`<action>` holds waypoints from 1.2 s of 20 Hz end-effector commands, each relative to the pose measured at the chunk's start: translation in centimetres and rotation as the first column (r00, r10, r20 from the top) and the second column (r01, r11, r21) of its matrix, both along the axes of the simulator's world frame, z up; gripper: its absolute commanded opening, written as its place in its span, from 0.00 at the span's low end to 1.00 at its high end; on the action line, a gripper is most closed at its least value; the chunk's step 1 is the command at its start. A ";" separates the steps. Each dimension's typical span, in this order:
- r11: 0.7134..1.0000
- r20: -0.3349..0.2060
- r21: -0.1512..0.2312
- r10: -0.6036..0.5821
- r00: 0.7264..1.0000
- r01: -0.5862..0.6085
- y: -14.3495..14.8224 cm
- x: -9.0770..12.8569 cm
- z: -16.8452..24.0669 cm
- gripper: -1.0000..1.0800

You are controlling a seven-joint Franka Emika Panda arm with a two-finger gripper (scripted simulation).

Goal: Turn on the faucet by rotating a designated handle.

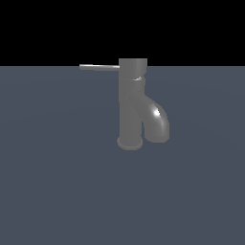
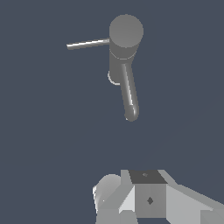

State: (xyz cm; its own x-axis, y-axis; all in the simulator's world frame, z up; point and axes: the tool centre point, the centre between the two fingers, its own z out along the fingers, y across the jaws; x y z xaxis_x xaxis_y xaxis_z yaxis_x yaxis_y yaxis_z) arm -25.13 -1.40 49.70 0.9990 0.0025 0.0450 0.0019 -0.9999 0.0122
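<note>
The faucet is dull grey and stands upright on the flat floor, with a wide cap on top and a thick spout curving down to the exterior view's right. The handle, a thin straight rod, sticks out level from the cap toward the exterior view's left. The wrist view looks down on the faucet, its handle and its spout from well above. Grey blocky parts of my arm show at that picture's edge, far from the faucet. My gripper's fingers cannot be made out. No gripper shows in the exterior view.
A flat dark blue-grey floor spreads around the faucet. Beyond it the background is black.
</note>
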 end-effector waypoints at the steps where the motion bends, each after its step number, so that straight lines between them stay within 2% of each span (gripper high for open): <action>1: 1.000 0.000 0.000 0.000 1.000 0.000 0.0 0.0 0.0 0.00; 8: 1.000 -0.001 0.001 -0.026 1.000 0.026 0.5 0.2 -0.4 0.00; 15: 0.995 -0.003 0.003 -0.103 0.995 0.103 2.0 1.1 -1.6 0.00; 24: 0.962 -0.008 0.009 -0.272 0.962 0.272 5.2 3.4 -4.3 0.00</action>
